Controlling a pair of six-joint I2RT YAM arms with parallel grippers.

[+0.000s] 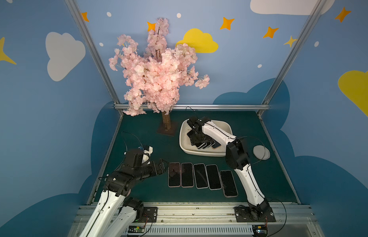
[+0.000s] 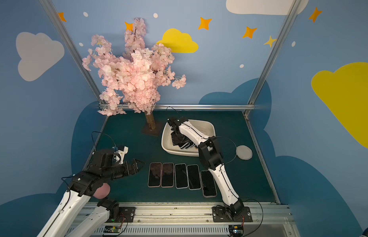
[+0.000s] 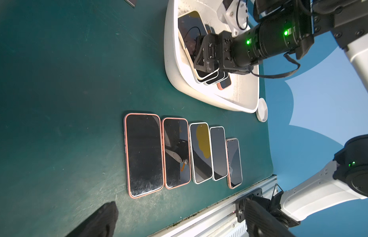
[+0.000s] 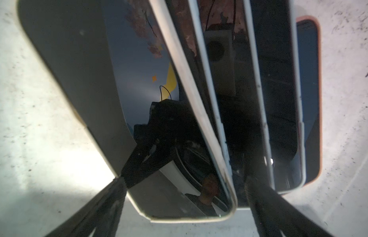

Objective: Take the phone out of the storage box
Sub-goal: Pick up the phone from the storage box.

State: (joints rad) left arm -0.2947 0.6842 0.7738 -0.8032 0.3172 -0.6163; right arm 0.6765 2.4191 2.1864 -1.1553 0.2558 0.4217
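- Five phones point(image 1: 201, 176) lie screen-up in a row at 6 o'clock on the green mat point(image 1: 158, 197). Only the left wrist view shows the coral cases on three of them.
- The storage box point(image 1: 201, 152) sits at 1 o'clock and holds a fanned stack of phones point(image 1: 205, 144).
- My right gripper point(image 1: 196, 139) is down inside the box. In the right wrist view its fingers point(image 4: 109, 207) are spread wide astride the top phone point(image 4: 150, 102); I cannot confirm contact.
- My left gripper point(image 2: 137, 164) hangs released and empty at 9 o'clock of the row.
- A top view alone shows a pink round object point(image 2: 102, 190) under the left arm.
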